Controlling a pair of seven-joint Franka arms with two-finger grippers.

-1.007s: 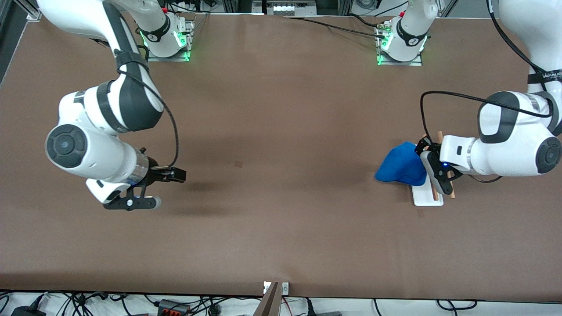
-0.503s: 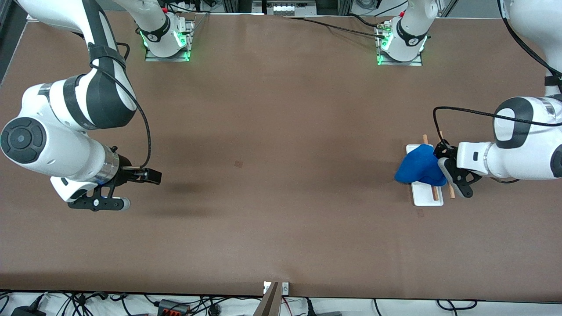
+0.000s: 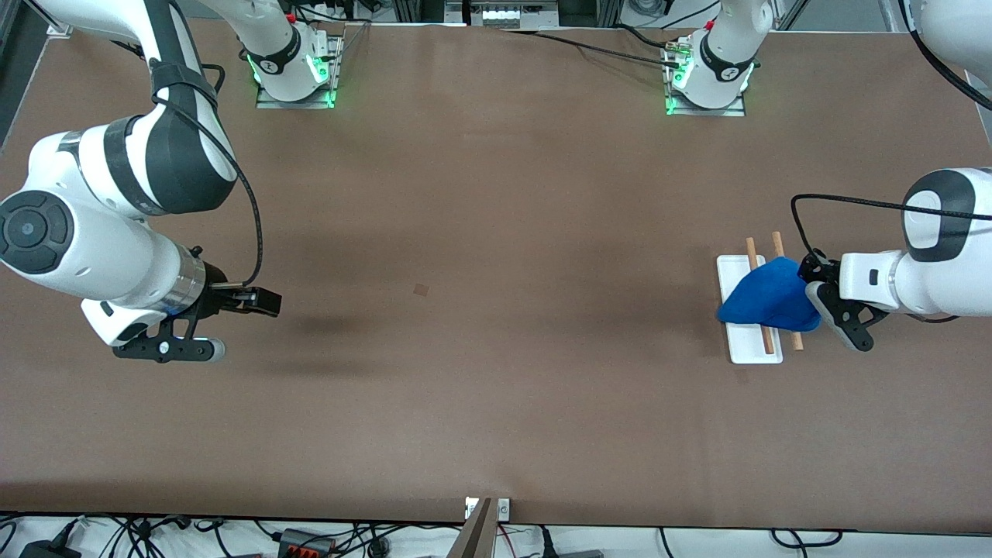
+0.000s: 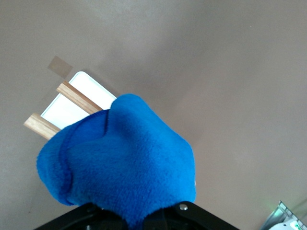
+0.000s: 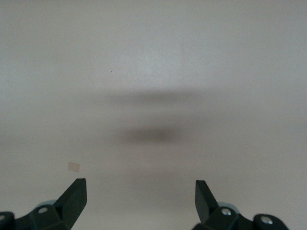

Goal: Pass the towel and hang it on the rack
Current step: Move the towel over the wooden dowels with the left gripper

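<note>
The blue towel (image 3: 763, 304) hangs bunched from my left gripper (image 3: 814, 301), which is shut on its edge. The cloth covers the middle of the rack (image 3: 745, 345), whose two wooden rods (image 3: 750, 248) stick out past it above the white base. I cannot tell whether the cloth rests on the rods. In the left wrist view the towel (image 4: 124, 163) fills the space in front of the left gripper (image 4: 139, 221) and hides part of the rods (image 4: 76, 96). My right gripper (image 3: 236, 325) waits open and empty over bare table at the right arm's end, its fingertips (image 5: 76, 191) wide apart.
Brown table surface (image 3: 496, 349) stretches between the two arms. A small tape mark (image 3: 421, 289) lies near the middle. Both arm bases (image 3: 294, 70) stand along the edge farthest from the front camera. Cables hang below the edge nearest the front camera.
My left gripper has carried the towel toward the left arm's end of the table, from beside the rack to over its rods. My right arm has drawn back toward its own end.
</note>
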